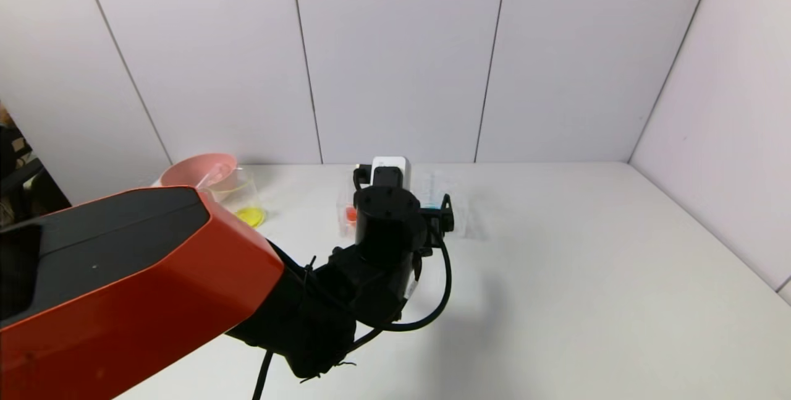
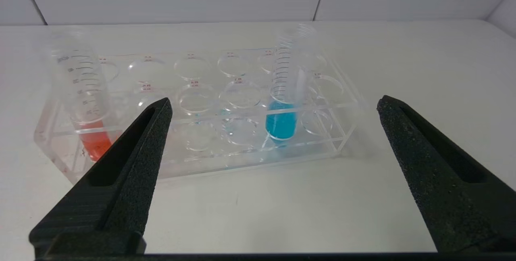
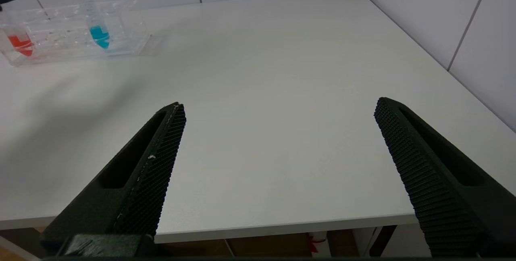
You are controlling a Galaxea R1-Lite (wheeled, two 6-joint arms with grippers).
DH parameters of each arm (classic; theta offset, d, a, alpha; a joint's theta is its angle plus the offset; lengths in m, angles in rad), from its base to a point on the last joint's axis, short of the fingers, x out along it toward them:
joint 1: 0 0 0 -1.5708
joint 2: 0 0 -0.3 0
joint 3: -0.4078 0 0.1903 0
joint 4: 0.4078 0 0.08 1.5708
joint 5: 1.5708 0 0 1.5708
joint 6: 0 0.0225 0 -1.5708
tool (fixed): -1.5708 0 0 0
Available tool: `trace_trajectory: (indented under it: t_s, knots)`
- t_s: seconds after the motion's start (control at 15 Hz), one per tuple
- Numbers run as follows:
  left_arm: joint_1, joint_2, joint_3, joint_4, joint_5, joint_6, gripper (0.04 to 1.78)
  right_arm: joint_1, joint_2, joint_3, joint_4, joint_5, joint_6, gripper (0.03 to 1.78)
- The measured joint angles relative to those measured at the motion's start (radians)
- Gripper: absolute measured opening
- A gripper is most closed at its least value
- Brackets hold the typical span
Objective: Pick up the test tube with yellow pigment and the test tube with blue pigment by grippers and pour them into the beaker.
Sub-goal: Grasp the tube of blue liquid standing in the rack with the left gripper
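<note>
The test tube with blue pigment [image 2: 281, 122] stands upright in a clear plastic rack [image 2: 209, 164] and also shows in the right wrist view [image 3: 99, 35]. My left gripper [image 2: 274, 101] is open and empty. It hovers just in front of the rack, with the blue tube in line between its fingers but farther off. In the head view the left wrist [image 1: 389, 214] hides most of the rack. The beaker [image 1: 241, 199] stands at the back left with yellow liquid in its bottom. The test tube with yellow pigment is out of view. My right gripper [image 3: 280, 105] is open and empty over the table's front edge.
A tube with red liquid [image 2: 94, 140] stands at the rack's other end. A pink bowl [image 1: 201, 171] stands behind the beaker at the back left. White walls close the table at the back and on the right.
</note>
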Motion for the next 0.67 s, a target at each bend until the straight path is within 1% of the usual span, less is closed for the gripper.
trace_trajectory:
  t_s: [0.4,0.67]
  knots:
    - [-0.002,0.094,-0.131,0.046,-0.008,0.001,1.78,0.0,0.0,0.0,0.0,0.0,0.0,1.71]
    - [0.035,0.164,-0.277,0.124,-0.012,0.003,1.78,0.0,0.0,0.0,0.0,0.0,0.0,1.71]
